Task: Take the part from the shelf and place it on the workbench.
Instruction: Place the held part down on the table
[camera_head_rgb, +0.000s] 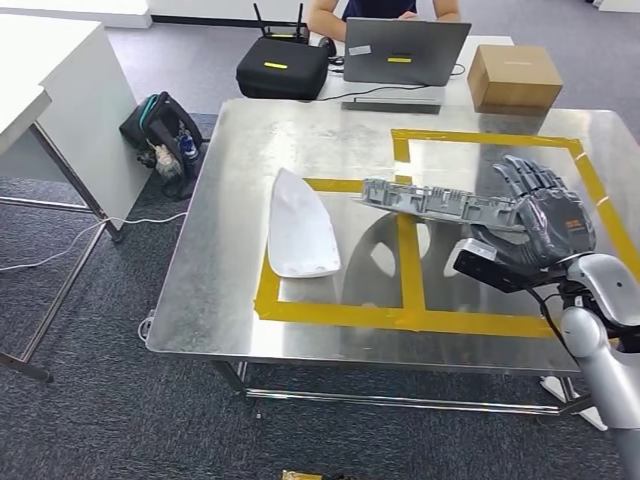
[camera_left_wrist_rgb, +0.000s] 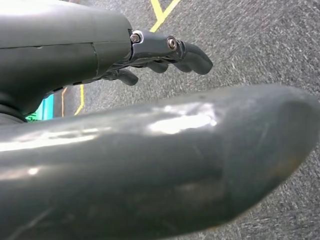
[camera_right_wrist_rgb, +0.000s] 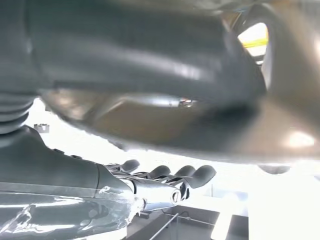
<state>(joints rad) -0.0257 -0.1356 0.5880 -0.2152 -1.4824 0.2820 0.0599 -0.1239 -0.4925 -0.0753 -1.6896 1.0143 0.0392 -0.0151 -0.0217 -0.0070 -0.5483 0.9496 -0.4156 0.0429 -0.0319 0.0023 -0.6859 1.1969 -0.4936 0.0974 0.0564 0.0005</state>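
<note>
Surface (camera_head_rgb: 226, 250): lying as a bare steel sheet, carrying yellow tape (camera_head_rgb: 411, 262) laid out in rectangles.
Part (camera_head_rgb: 434, 200): hanging on edge just above the surface over the tape, a round grey wheel cover.
White shell (camera_head_rgb: 300, 232): lying flat beside the part's free edge, apart from it.
Right hand (camera_head_rgb: 545, 218): gripping the part's near edge.
Left hand (camera_left_wrist_rgb: 166, 52): hanging over grey carpet, fingers loosely curled, holding nothing.
Behind the surface: laptop (camera_head_rgb: 404, 50), black case (camera_head_rgb: 281, 67), cardboard box (camera_head_rgb: 513, 76), a person sitting.
</note>
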